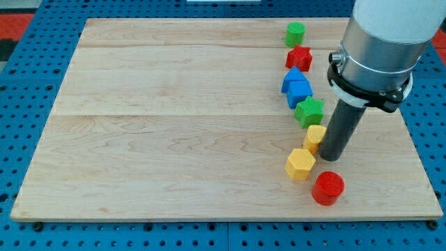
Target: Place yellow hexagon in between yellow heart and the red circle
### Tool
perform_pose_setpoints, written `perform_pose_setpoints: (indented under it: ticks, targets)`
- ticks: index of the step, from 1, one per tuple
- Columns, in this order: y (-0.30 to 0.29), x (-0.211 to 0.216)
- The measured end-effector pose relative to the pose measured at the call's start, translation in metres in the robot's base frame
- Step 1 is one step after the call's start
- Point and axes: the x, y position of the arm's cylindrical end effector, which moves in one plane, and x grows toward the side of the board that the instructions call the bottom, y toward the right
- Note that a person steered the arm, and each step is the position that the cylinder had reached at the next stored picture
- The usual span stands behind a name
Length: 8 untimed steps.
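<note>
The yellow hexagon [300, 164] lies on the wooden board at the lower right. The yellow heart [315, 137] sits just above and to its right, touching or nearly touching it. The red circle [327, 188] lies just below and to the right of the hexagon. My tip [329, 157] stands on the board right of the hexagon, just right of the heart and above the red circle.
A line of blocks runs up from the heart: a green star [309, 111], two blue blocks [296, 86], a red star [299, 58] and a green circle [295, 33]. The board's right edge [411, 139] is close by.
</note>
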Motion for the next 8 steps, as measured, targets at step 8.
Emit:
perform_pose_setpoints:
  ticks: [8]
  targets:
    - [-0.105, 0.096]
